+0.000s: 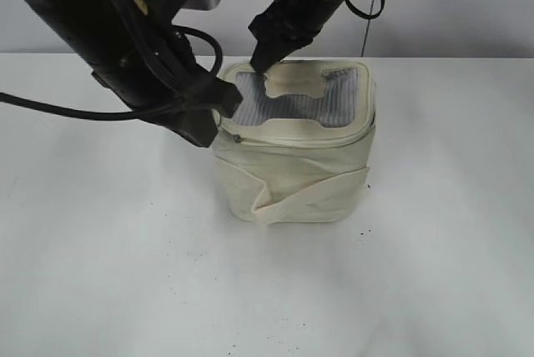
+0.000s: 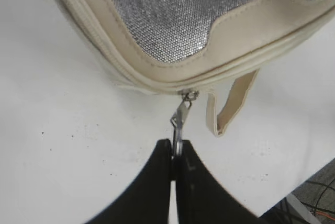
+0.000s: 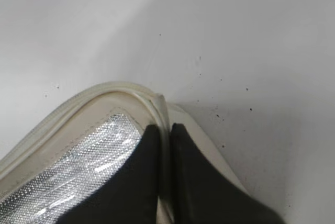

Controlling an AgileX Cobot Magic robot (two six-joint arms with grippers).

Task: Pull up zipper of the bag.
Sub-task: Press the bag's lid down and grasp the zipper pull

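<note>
The cream bag (image 1: 294, 153) with silvery mesh top stands on the desk (image 1: 100, 248). Left fingers (image 2: 157, 182) pinch the zipper pull (image 2: 179, 122); right fingers (image 3: 180, 177) clamp the top rim (image 3: 104, 90).

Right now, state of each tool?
Left tool: closed on the zipper pull.
Right tool: closed on the bag top rim.

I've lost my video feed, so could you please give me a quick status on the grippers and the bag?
Left gripper shut on zipper pull. Right gripper pinching bag top rim at back. Zipper looks closed along the visible rim. No obstructions.
</note>
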